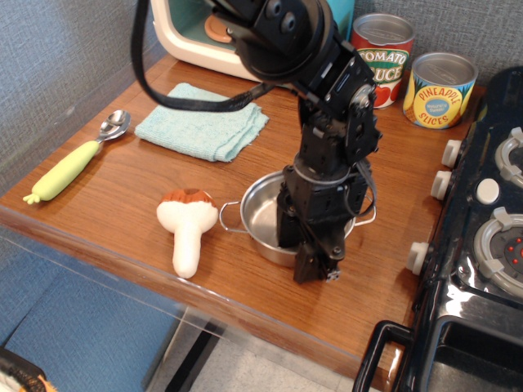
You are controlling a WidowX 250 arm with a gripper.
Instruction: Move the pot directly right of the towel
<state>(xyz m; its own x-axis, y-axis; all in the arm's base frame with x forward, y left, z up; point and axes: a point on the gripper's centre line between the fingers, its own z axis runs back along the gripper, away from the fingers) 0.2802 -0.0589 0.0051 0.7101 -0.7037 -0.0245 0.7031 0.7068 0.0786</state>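
Observation:
The shiny steel pot (pixel 260 214) with wire loop handles sits near the table's front edge, front right of the towel. The light teal towel (pixel 200 126) lies folded at the back left. My gripper (pixel 317 265) points down at the pot's front right rim, and the black arm hides the right half of the pot. The fingers are dark and bunched at the rim; I cannot tell whether they straddle or pinch it.
A toy mushroom (pixel 188 224) lies just left of the pot. A spoon with a yellow-green handle (pixel 69 167) is at the far left. Tomato sauce (pixel 384 61) and pineapple (pixel 440 90) cans stand at the back right. A black stove (pixel 490 229) borders the right side.

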